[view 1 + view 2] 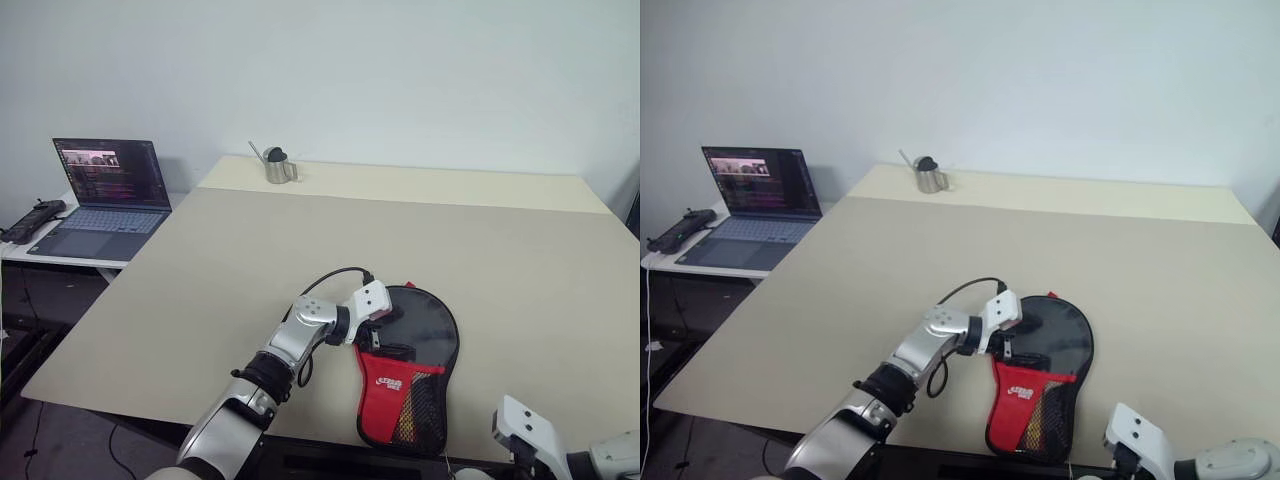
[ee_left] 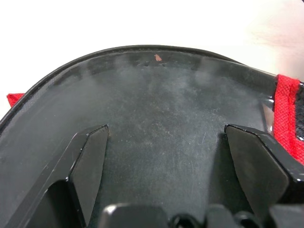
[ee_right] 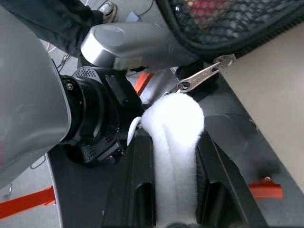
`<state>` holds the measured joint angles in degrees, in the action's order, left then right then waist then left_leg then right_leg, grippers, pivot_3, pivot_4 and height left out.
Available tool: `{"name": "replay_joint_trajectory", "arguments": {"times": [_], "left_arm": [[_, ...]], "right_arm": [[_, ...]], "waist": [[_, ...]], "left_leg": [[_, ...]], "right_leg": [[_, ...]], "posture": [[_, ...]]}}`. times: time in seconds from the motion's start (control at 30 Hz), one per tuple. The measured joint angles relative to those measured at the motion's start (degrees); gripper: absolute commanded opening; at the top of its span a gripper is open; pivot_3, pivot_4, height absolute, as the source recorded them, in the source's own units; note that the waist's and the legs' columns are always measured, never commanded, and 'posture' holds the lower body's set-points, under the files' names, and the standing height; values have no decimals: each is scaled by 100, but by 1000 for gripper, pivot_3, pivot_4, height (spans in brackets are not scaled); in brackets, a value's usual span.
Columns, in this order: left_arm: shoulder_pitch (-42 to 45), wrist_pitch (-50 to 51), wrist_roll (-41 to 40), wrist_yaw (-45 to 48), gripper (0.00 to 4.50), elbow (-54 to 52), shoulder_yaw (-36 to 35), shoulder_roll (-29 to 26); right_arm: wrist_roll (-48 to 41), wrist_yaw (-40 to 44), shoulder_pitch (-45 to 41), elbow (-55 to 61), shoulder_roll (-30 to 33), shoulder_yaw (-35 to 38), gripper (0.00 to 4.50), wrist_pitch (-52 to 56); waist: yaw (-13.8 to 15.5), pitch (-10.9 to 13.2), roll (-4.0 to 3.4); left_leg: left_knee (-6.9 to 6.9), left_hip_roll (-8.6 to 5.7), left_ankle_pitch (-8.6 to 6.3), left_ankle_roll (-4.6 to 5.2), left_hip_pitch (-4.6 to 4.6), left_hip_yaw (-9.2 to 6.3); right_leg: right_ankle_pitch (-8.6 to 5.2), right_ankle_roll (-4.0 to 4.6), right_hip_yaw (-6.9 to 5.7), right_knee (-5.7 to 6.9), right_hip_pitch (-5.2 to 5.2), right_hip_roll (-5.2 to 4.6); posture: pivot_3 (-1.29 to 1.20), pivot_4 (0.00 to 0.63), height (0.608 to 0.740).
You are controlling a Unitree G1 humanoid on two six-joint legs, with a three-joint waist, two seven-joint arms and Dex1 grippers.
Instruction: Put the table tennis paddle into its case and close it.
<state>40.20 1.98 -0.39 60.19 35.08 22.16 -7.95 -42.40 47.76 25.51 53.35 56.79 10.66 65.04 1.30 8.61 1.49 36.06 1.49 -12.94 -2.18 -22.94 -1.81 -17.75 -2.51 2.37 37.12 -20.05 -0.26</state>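
Table [image 1: 300,230] beige, wall [image 1: 400,70] white

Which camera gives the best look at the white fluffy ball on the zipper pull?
The right wrist view: the white fluffy ball sits squeezed between the right gripper fingers, its metal zipper pull leading to the black fabric case. I can't make it out in the other views.

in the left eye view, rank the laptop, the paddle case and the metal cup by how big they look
1. The laptop and the case look about alike; the case lies nearer the camera, so I won't rank them.
2. The metal cup, clearly smallest, though it stands farthest back.
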Motion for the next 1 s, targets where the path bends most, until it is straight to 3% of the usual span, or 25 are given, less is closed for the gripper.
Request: {"name": "replay_joint_trajectory", "arguments": {"times": [0.17,0.53,0.73,0.9,0.93,1.0], "left_arm": [[63,0,44,20,4255,86,0,43],[130,-49,99,-4,4255,215,0,150],[124,-114,104,-54,4255,249,0,164],[121,-119,104,-74,4255,258,0,174],[121,-119,104,-80,4255,262,0,173],[117,-120,105,-89,4255,264,-1,177]], "right_arm": [[-17,-252,-209,-2,-156,-396,546,12],[-152,-409,-348,-129,-224,-556,546,-32],[82,-301,-114,-637,-129,-608,2506,-424],[-77,-51,18,-708,-143,-103,4221,-628],[-163,-13,15,-708,-144,90,4476,-660],[-408,39,13,-691,-184,498,4476,-678]], "waist": [[0,-4,2],[1,-5,5],[1,-7,6],[1,-10,4],[0,-11,5],[1,-11,8]], "left_leg": [[1,-2,0,0,0,0],[1,-1,0,0,1,-1],[2,-2,0,1,3,1],[2,-2,0,1,3,1],[2,-3,0,1,4,2],[3,-3,0,1,4,-1]], "right_leg": [[1,-1,0,-1,2,-1],[1,-1,0,-2,2,-1],[2,-3,2,-1,3,-3],[2,-4,2,-1,5,-3],[3,-6,4,-1,6,-3],[3,-6,1,-2,8,-3]], "posture": [[0,150,740],[0,150,740],[0,150,740],[0,150,740],[0,150,740],[0,150,740]]}}
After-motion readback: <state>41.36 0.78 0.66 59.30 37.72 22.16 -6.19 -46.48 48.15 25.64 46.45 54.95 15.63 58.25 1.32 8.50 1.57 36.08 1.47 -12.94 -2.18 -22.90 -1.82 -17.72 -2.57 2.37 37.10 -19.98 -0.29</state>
